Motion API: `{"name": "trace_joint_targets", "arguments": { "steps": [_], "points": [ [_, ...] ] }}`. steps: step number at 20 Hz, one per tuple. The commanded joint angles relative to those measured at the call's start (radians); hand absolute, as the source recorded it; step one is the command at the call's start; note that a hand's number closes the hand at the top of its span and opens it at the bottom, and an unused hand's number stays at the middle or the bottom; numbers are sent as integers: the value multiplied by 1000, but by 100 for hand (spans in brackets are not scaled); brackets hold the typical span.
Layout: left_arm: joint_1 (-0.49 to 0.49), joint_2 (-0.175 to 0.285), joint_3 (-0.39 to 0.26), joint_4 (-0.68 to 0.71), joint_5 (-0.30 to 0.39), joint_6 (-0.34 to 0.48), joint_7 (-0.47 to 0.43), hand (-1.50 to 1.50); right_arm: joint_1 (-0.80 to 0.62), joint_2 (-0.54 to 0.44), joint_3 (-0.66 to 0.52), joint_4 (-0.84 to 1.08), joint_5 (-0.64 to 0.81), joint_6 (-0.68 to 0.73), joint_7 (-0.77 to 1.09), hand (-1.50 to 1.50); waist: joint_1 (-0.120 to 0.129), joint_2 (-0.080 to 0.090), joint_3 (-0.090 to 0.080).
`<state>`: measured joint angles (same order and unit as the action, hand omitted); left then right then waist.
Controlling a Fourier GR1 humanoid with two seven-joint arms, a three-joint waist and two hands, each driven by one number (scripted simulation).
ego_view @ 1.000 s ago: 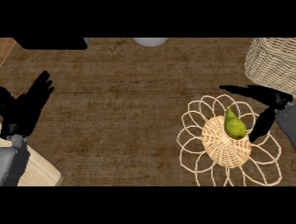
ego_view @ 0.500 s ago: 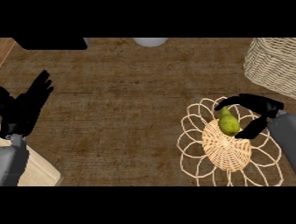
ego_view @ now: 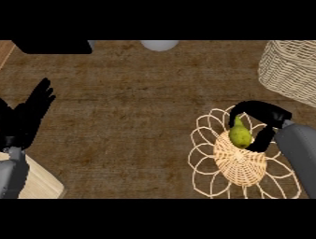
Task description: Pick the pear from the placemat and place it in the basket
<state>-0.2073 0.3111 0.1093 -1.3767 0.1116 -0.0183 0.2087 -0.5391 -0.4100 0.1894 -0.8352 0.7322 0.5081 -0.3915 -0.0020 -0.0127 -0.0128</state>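
Bare counter (ego_view: 133, 102) between placemat (ego_view: 238, 164) and basket (ego_view: 300, 70), only the basket's wall ahead.

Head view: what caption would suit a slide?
Right hand curls round the pear on the placemat; basket at upper right, left hand open at left.

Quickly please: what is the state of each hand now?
Left hand: open, fingers straight, holding nothing.
Right hand: closed, fingers curled round the pear on the placemat.
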Motion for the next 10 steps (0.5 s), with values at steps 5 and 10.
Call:
{"name": "trace_joint_targets", "arguments": {
  "steps": [5,10],
  "points": [
    [9,-4,11,25,-14,20,-7,0,83,338,-26,-218,71,-345,524,150,-43,-6,9],
    [-20,13,15,-2,7,-6,35,0,265,404,132,-462,125,-397,729,150,-24,2,12]
  ]
}}
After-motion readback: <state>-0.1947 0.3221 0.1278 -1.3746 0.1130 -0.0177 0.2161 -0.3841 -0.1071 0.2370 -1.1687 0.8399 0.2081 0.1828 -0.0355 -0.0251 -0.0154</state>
